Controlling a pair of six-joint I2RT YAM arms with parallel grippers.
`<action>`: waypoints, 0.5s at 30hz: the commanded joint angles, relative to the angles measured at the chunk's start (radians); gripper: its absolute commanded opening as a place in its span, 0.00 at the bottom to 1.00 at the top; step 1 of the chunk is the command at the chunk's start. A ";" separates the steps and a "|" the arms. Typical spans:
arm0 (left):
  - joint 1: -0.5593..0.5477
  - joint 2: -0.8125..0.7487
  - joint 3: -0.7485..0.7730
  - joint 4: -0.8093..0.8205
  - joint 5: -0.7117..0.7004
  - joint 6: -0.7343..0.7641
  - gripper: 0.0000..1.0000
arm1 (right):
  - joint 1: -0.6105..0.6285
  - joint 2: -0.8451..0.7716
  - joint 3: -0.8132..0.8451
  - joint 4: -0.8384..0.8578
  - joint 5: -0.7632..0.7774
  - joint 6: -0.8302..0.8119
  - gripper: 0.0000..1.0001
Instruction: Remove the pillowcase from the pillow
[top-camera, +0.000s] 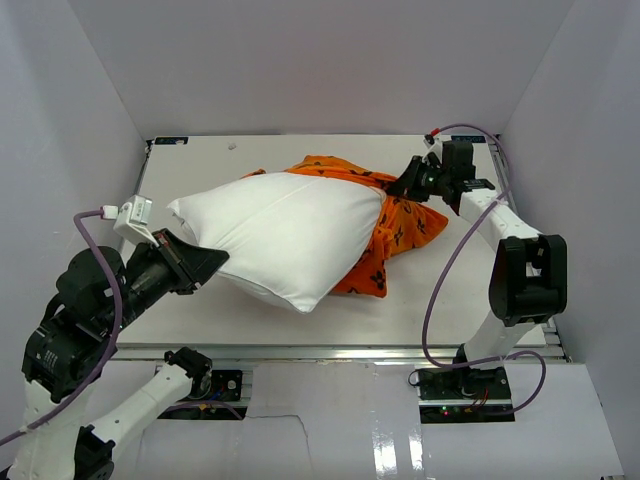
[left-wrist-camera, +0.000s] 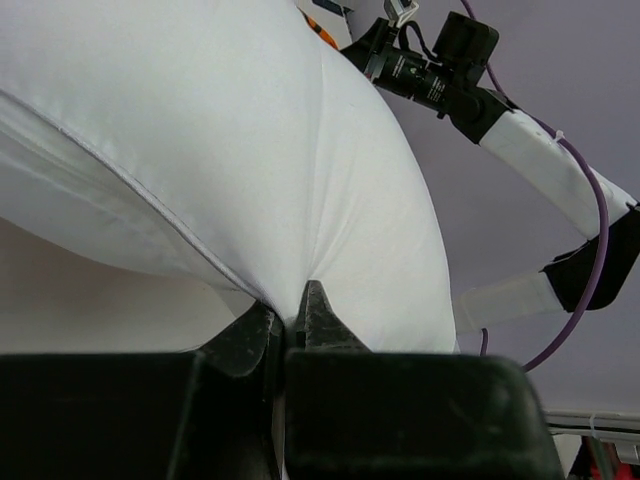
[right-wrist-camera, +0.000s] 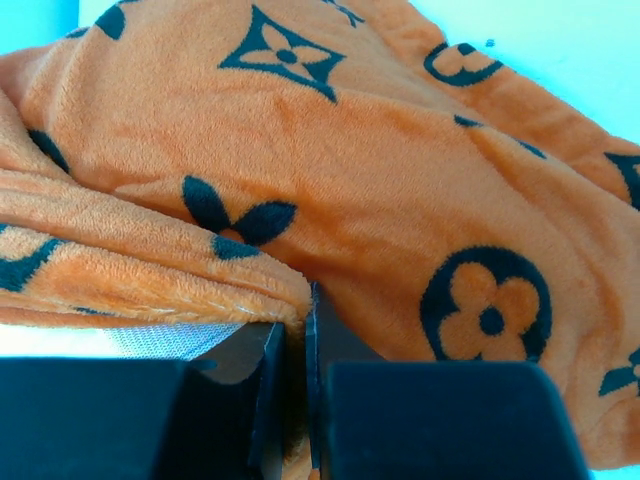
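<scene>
Left pincer clamps pillow | right pincer clamps pillowcase | white table, white walls

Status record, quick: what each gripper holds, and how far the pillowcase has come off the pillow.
left gripper: shut, pinching the left edge of the pillow
right gripper: shut on a fold of the pillowcase
pillow: mostly bare white, only its right end inside the cover
pillowcase: bunched around that right end, its loose part lying on the table
task state: not finished, one end left to free
</scene>
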 joint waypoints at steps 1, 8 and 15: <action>0.009 -0.132 0.242 0.138 -0.123 0.035 0.00 | -0.253 0.096 0.058 0.125 0.580 -0.047 0.08; 0.008 -0.084 0.380 0.103 -0.130 0.033 0.00 | -0.275 0.091 0.041 0.131 0.614 -0.014 0.08; 0.008 -0.031 0.445 0.145 -0.117 0.018 0.00 | -0.275 0.076 0.009 0.153 0.595 -0.001 0.08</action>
